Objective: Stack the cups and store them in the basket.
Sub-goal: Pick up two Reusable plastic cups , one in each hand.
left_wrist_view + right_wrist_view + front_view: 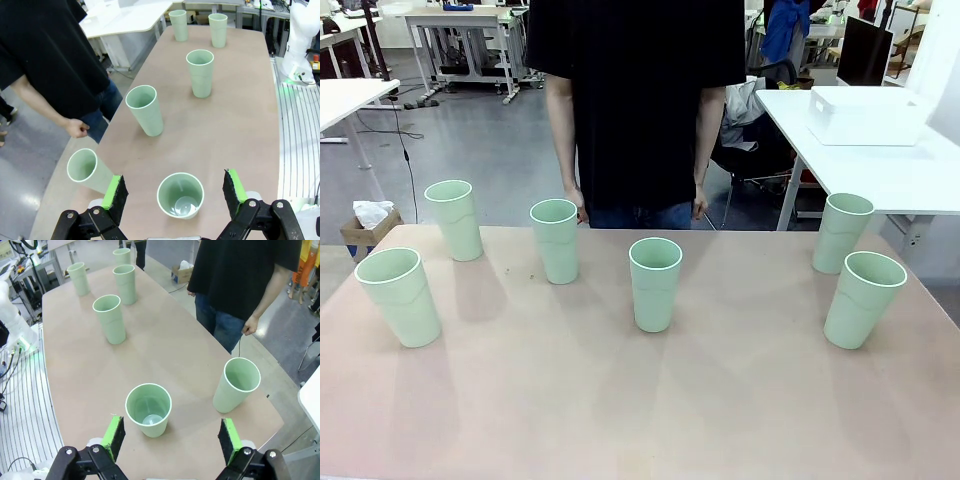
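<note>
The left gripper (175, 189) hangs released, its green pads (116, 192) spread wide, looking down into the open mouth of the near-left cup (180, 195), which it does not touch. The right gripper (171, 434) is likewise spread wide above the near-right cup (148, 409). Just beyond the near-left cup, the far-left cup (87, 170) stands close to the table's far edge. On the other side, the far-right cup (236, 385) sits near the far right corner of the table (620, 400). Between these pairs, the left-centre cup (556, 240) and the centre cup (655, 284) stand well apart from each other and from the rest, with bare tabletop around each. The whole near half of the table is open. All six cups stand upright on their narrow bases, long axis vertical, wide rims up. A person (635, 100) stands at the far edge behind the middle cups, hands hanging at the sides. The basket (865, 115) rests mouth up on a white side table (920, 185) beyond the far right corner, well apart from every cup.
</note>
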### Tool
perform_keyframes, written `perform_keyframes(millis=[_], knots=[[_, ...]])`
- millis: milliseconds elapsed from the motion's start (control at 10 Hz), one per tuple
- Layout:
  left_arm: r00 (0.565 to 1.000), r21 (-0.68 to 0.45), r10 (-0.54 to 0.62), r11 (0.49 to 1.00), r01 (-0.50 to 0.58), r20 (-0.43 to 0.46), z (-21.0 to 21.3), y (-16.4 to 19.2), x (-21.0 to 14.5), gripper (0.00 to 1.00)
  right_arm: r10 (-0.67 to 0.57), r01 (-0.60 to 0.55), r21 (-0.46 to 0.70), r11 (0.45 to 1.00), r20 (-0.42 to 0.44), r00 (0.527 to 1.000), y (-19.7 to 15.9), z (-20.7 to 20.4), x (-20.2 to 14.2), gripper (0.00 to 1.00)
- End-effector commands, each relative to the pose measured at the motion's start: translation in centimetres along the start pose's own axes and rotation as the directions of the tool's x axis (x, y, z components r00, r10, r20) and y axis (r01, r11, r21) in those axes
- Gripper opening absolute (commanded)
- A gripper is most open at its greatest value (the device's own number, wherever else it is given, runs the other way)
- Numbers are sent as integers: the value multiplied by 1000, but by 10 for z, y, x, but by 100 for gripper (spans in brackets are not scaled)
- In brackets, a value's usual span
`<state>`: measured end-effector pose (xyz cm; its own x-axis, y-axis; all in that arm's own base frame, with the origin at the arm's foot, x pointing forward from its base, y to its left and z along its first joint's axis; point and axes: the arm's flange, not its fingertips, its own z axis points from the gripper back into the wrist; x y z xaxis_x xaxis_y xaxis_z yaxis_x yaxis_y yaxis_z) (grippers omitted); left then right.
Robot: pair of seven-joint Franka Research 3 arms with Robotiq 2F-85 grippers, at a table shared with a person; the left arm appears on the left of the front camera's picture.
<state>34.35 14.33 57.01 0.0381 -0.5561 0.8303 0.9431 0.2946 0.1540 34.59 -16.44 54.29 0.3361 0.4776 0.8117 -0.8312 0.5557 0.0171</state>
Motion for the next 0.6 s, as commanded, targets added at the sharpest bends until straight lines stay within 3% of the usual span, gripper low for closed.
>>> perform_keyframes(millis=[0,500], knots=[[1000,1,-15,1000,15,22,1,1,2,100,16,-16,1,1000,30,999,-2,0,1,100],[1000,1,-15,1000,15,22,1,1,2,100,16,-16,1,1000,30,999,-2,0,1,100]])
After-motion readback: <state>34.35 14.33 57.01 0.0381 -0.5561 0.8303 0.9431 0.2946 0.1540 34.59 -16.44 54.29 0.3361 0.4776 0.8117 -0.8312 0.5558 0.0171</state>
